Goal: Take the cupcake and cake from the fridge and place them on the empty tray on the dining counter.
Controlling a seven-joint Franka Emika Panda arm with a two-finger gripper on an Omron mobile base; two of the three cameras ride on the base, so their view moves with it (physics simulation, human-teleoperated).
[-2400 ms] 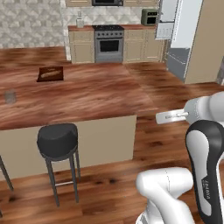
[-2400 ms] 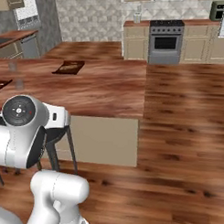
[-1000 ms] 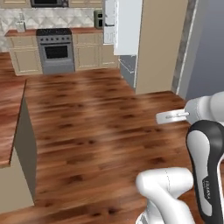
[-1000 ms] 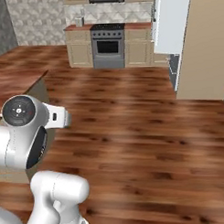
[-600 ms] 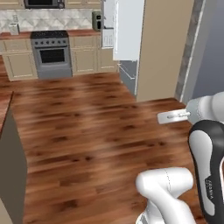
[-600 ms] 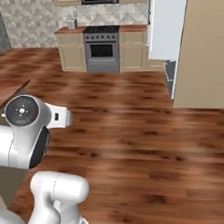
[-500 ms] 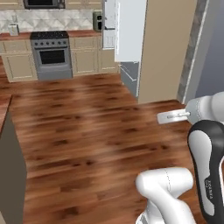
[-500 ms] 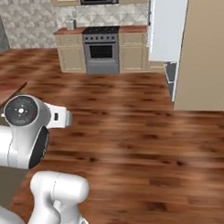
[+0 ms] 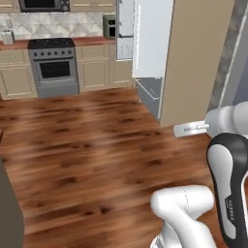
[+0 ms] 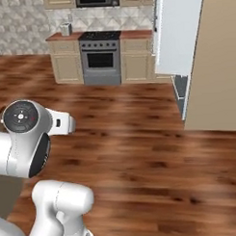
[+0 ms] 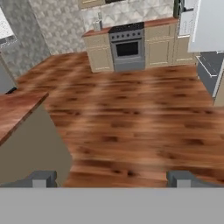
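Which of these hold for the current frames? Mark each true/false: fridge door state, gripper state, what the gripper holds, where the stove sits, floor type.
1. The fridge has a door swung open. True.
2. The gripper is shut on the cupcake. False: its fingertips stand wide apart with only floor between them, so it is open and holds nothing.
3. The stove stands between beige cabinets against the far wall. True.
4. The floor is white tile. False: it is reddish-brown wood planks.
5. The stove's oven door hangs open. False: it is closed flush.
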